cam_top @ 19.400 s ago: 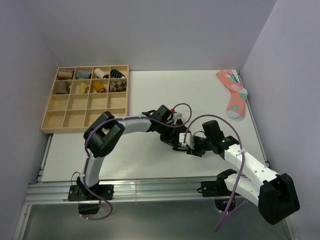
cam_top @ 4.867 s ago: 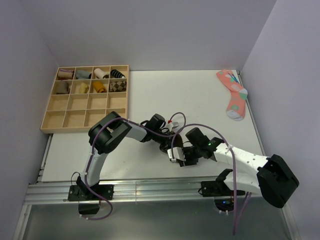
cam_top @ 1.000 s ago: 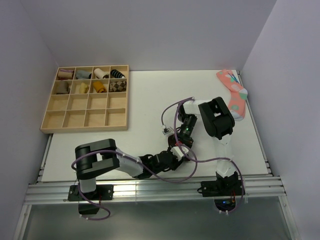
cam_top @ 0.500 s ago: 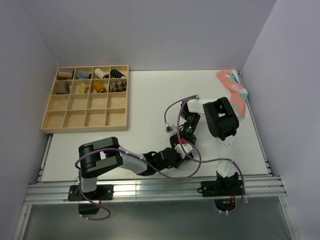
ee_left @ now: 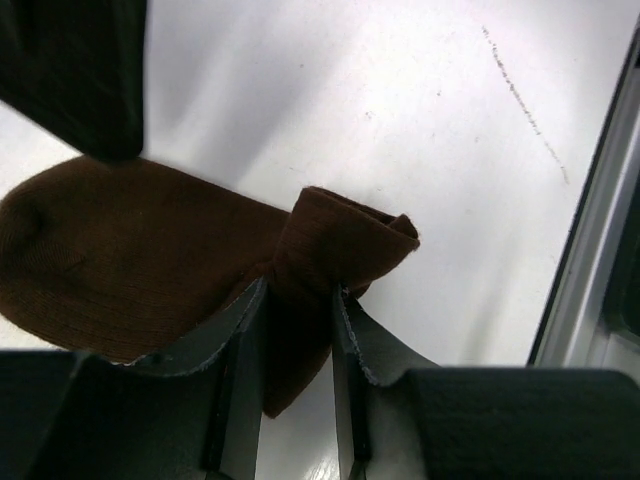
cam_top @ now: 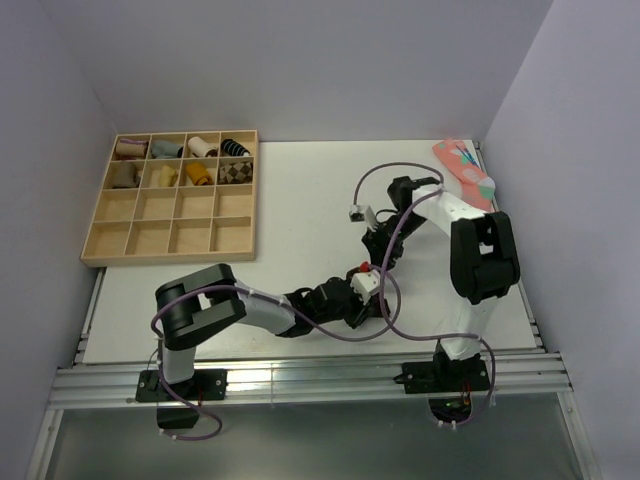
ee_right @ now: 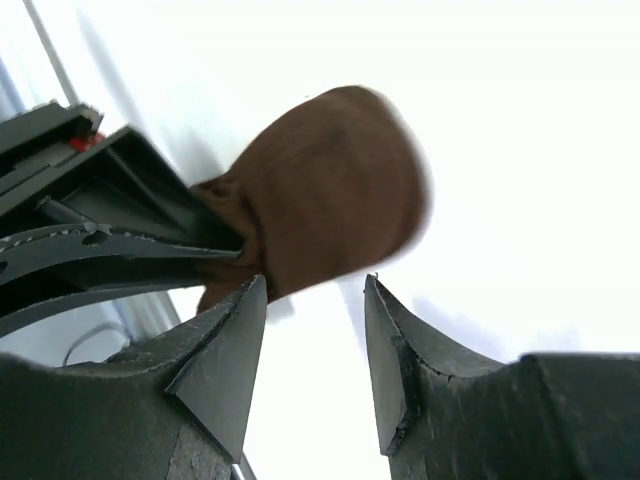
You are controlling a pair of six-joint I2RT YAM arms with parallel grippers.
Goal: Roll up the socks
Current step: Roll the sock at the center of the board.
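The dark brown sock (ee_left: 150,250) lies on the white worktop (cam_top: 300,190), toward 5 o'clock from its centre, close to the front edge. One end is bunched into a raised fold; the rounded end lies flat. The left claw (ee_left: 300,300) is clamped on the bunched fold, one finger on each side. The right claw (ee_right: 315,290) has its jaws apart and grips nothing; the rounded end lies just beyond its tips. A divided wooden tray (cam_top: 255,200) occupies the 10 o'clock corner and a pink sock (cam_top: 465,172) the 2 o'clock corner.

left fingers (ee_left: 365,345) — clamp folded end of brown sock (ee_left: 130,250) | sock on white table (ee_left: 400,120)
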